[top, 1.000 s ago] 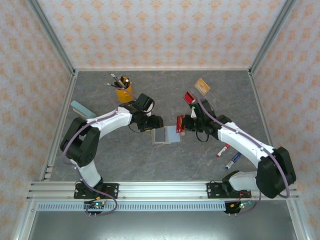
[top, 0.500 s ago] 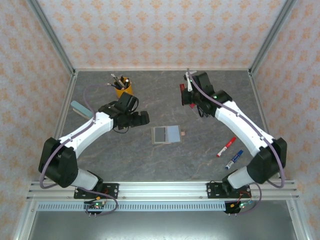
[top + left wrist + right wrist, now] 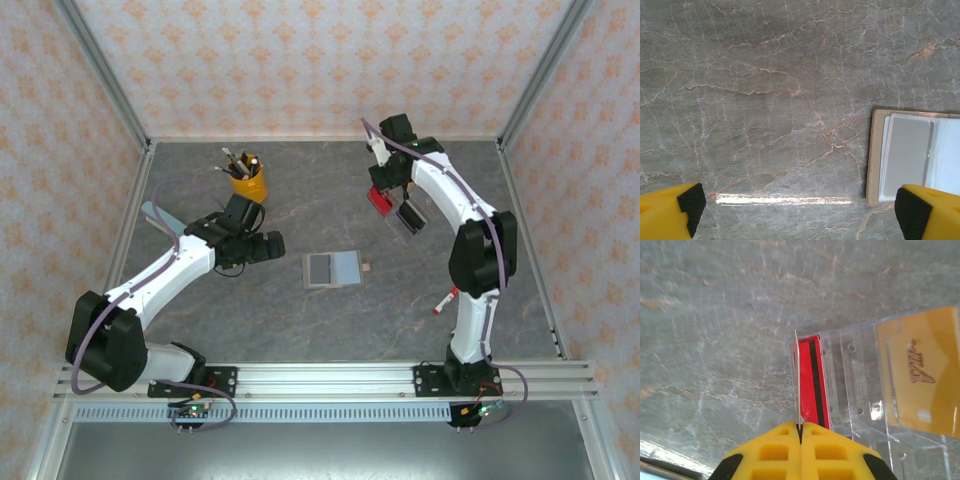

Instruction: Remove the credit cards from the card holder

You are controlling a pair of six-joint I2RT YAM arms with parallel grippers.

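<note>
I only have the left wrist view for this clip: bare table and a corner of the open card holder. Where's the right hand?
Observer: At the table's far side, by a clear tray, the right hand is shut on a thin card seen edge-on.
Operator: Anything in that tray?
Observer: A tan-orange card sits in it; a red card stands at its left end, against the held edge.
Operator: Cards in the holder?
Observer: From above the card holder lies open flat; no card colour shows in it.
</note>
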